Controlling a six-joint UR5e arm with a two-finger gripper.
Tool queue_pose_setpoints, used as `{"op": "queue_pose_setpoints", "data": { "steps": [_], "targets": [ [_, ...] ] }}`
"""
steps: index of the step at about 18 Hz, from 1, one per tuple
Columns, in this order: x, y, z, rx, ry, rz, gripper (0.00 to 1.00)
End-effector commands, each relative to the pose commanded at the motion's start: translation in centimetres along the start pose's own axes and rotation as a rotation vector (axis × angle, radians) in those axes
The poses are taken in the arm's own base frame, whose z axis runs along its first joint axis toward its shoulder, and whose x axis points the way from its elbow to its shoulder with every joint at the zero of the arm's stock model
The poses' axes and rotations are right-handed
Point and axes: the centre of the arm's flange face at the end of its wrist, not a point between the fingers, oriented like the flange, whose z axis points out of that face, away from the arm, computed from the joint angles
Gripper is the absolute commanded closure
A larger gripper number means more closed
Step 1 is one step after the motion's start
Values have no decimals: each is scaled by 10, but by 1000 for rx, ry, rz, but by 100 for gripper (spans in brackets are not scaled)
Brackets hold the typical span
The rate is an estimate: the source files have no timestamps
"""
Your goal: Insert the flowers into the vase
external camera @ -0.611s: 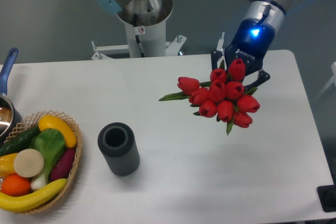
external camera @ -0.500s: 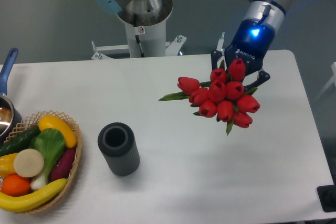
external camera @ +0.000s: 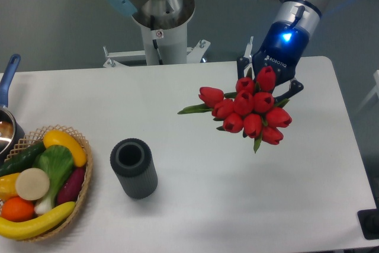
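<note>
The flowers (external camera: 249, 112), a bunch of red tulip buds with green leaves, hang in the air over the right half of the white table. My gripper (external camera: 269, 80) is shut on the bunch from above and behind; its fingertips are mostly hidden by the buds. The vase (external camera: 133, 167), a dark grey ribbed cylinder with an open round rim, stands upright on the table at lower left of centre, well to the left of the flowers and apart from them.
A wicker basket (external camera: 83, 197) of toy fruit and vegetables sits at the table's left front edge. A pot with a blue handle (external camera: 7, 81) is at the far left. The arm's base column (external camera: 159, 34) stands behind the table. A dark object (external camera: 370, 223) is at the right edge.
The flowers and gripper have shifted very slightly to the left. The vase and basket have not moved.
</note>
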Motion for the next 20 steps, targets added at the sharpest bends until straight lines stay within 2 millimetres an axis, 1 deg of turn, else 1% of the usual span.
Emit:
{"op": "queue_pose_setpoints", "data": {
  "steps": [2, 4, 8, 12, 14, 16, 17, 18, 20],
  "targets": [
    [1, -1, 3, 0, 6, 5, 71],
    [-5, 1, 7, -1, 10, 4, 71],
    [1, -6, 14, 7, 28, 16, 71],
    [22, -25, 32, 127, 124, 51, 71],
    [37, -31, 48, 145, 169, 58, 71],
    [48, -29, 57, 177, 211, 46, 71],
    [52, -27, 59, 214, 238, 31, 71],
    [54, -29, 58, 257, 262, 24, 71],
    [60, -26, 60, 284, 283, 12, 72]
  ]
}}
